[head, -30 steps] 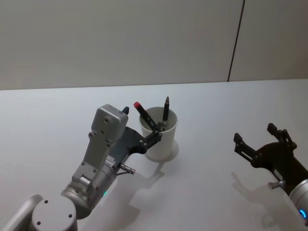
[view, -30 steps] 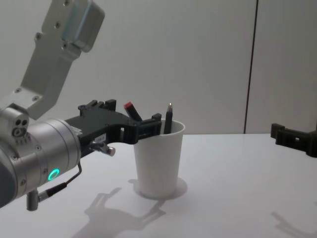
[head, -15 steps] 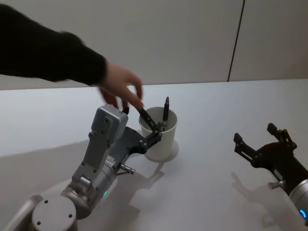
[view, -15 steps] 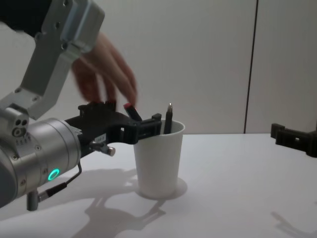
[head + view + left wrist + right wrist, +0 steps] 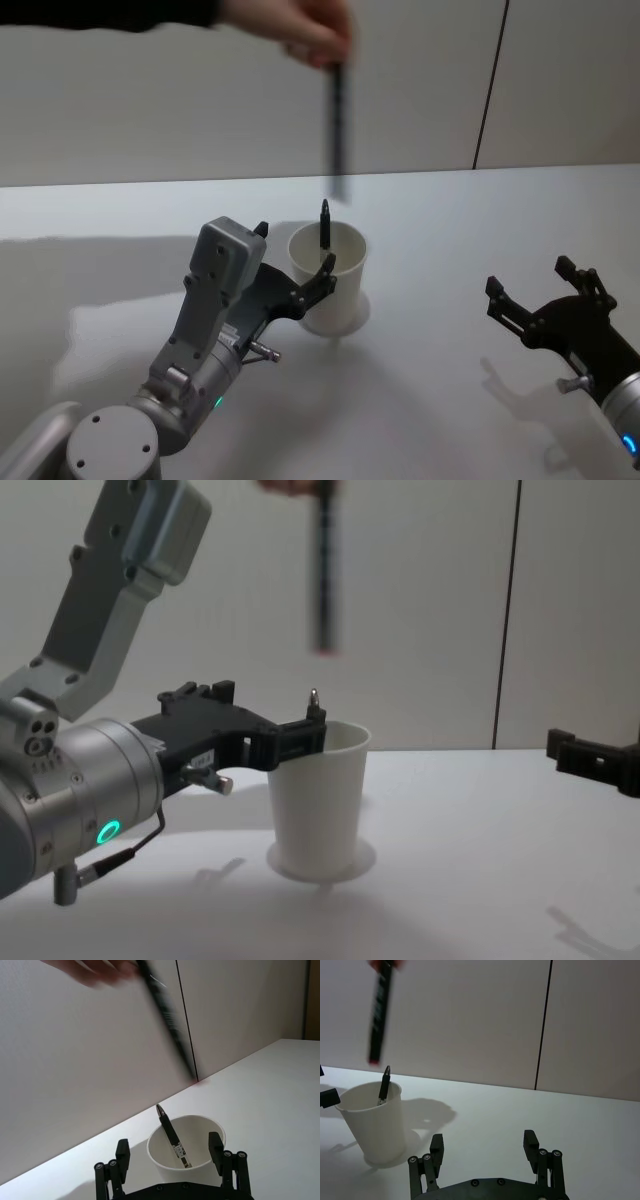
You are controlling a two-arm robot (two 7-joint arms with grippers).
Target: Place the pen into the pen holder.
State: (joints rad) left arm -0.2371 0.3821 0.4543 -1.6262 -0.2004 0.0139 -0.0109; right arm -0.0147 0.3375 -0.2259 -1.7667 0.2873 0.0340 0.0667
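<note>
The pen holder [image 5: 330, 285] is a white paper cup on the table; a black pen [image 5: 324, 224] stands in it, tip up. A person's hand [image 5: 312, 28] holds a second dark pen [image 5: 336, 120] with a red end high in the air over the cup, touching nothing else. My left gripper [image 5: 293, 248] is open at the cup's near left side, nothing held; the left wrist view has its fingers [image 5: 215, 1144] either side of the pen holder [image 5: 205, 1129]. My right gripper [image 5: 535, 280] hovers open and empty at the right, well away from the pen holder [image 5: 375, 1120].
The white table [image 5: 450, 220] runs back to a pale wall with a dark vertical seam [image 5: 490, 90]. The person's dark sleeve [image 5: 110, 10] crosses the top left of the head view.
A person's hand reached in, pulled the red-ended pen out of the cup and lifted it well above it. The black pen in the cup shifted slightly. Both grippers stayed put.
</note>
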